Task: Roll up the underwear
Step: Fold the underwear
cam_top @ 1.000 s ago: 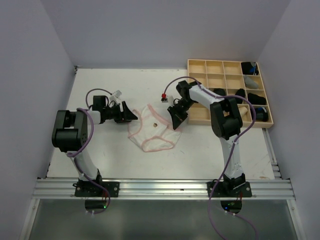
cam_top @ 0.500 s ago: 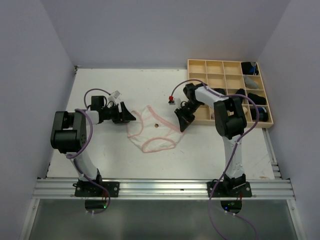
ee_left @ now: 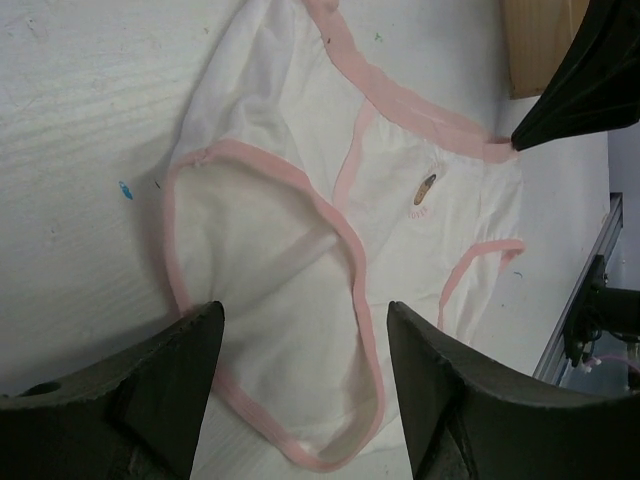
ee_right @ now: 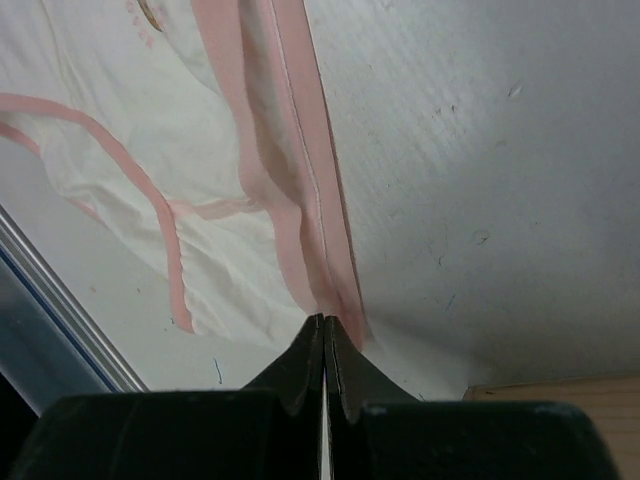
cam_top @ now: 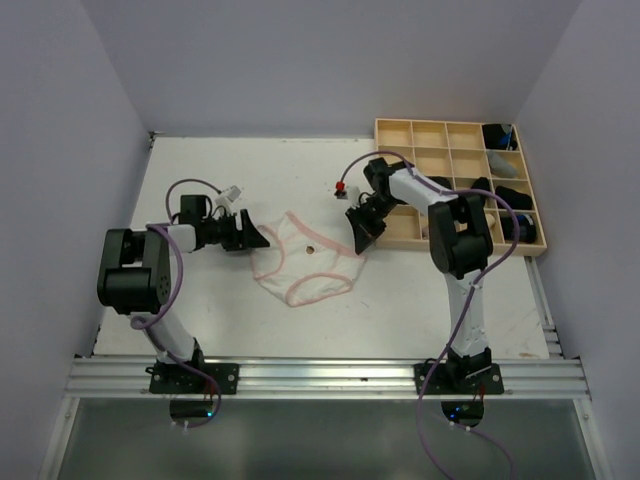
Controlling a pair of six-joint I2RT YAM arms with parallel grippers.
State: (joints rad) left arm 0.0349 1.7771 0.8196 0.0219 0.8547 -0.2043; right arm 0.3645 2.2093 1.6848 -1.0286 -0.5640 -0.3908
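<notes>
A small oval mark (ee_left: 425, 190) on the underwear (cam_top: 305, 262) is too small to read. The soft whitish cloth with pink edging lies flat mid-table (cam_top: 230, 300), with white tabletop showing toward 6 o'clock. The right gripper (cam_top: 362, 240) is pinched tight on the waistband corner at 2 o'clock. The left gripper (cam_top: 258, 236), its fingers wide apart and gripping nothing, hovers at the cloth's 9 o'clock edge.

Tray (cam_top: 431, 135) contents too small to ID, underwear (ee_right: 100, 170) cropped, rt wrist view
</notes>
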